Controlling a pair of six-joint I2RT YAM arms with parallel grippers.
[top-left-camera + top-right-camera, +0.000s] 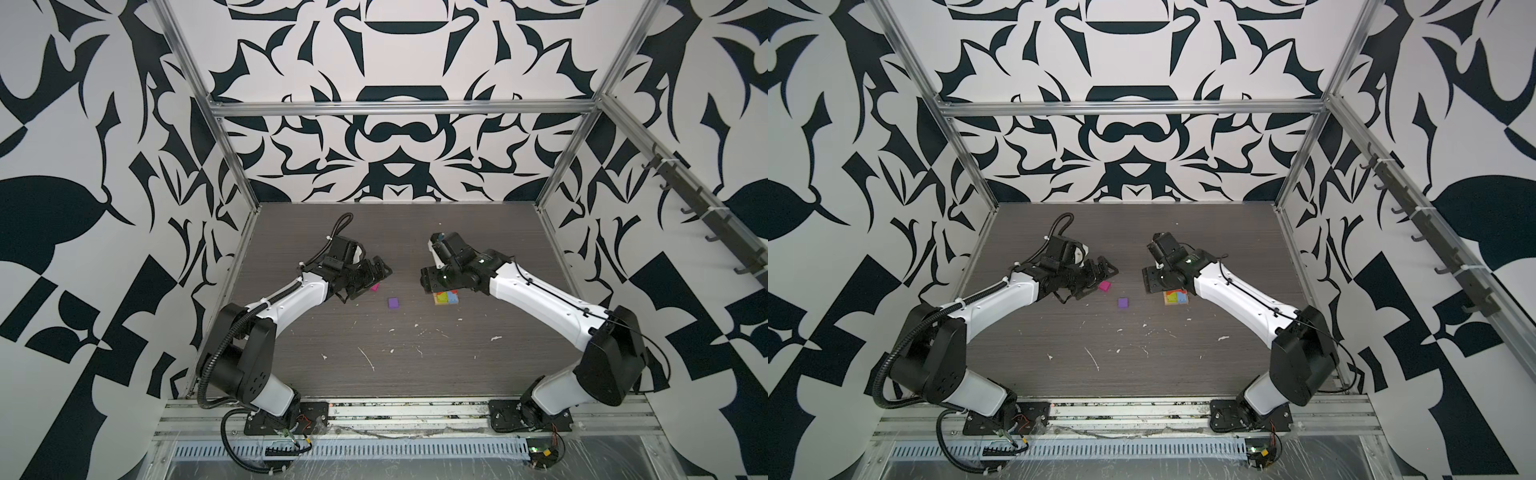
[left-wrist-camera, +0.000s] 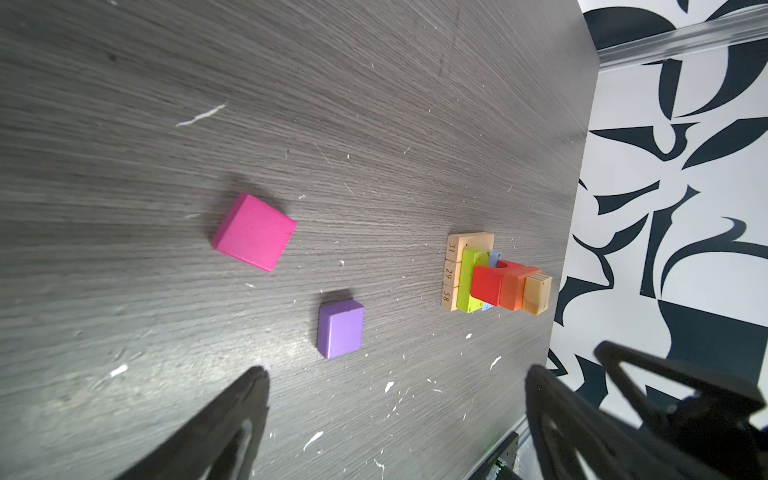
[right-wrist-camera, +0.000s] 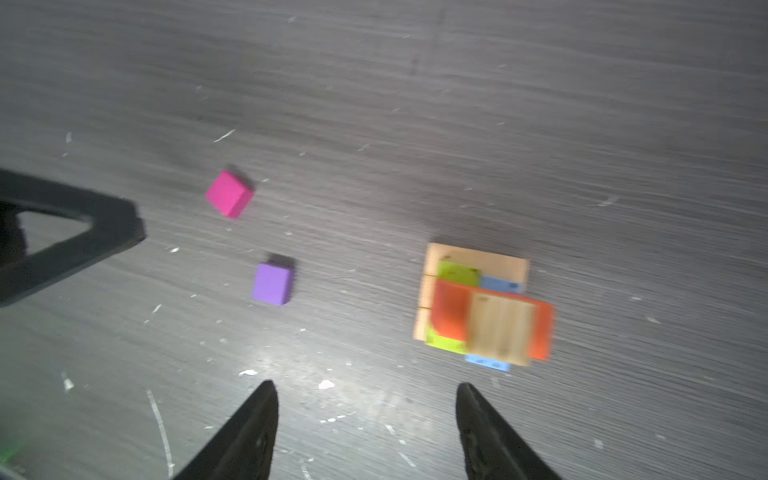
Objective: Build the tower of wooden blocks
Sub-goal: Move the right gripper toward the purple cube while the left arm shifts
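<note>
We are counting one wood block tower (image 2: 490, 278) standing on the table (image 2: 374, 124): three tan planks (image 2: 451, 272), one green block (image 2: 467, 282), one blue block (image 2: 494, 257), one red block (image 2: 486, 284), one orange block (image 2: 513, 291) and one ridged tan square (image 2: 536, 293) topping it. Two cubes are lying apart from it: one magenta cube (image 2: 253, 231) and one purple cube (image 2: 340, 328). The left gripper (image 2: 397, 374) is gaping wide and the right gripper (image 3: 365, 386) is standing partly open, both gripping nothing.
</note>
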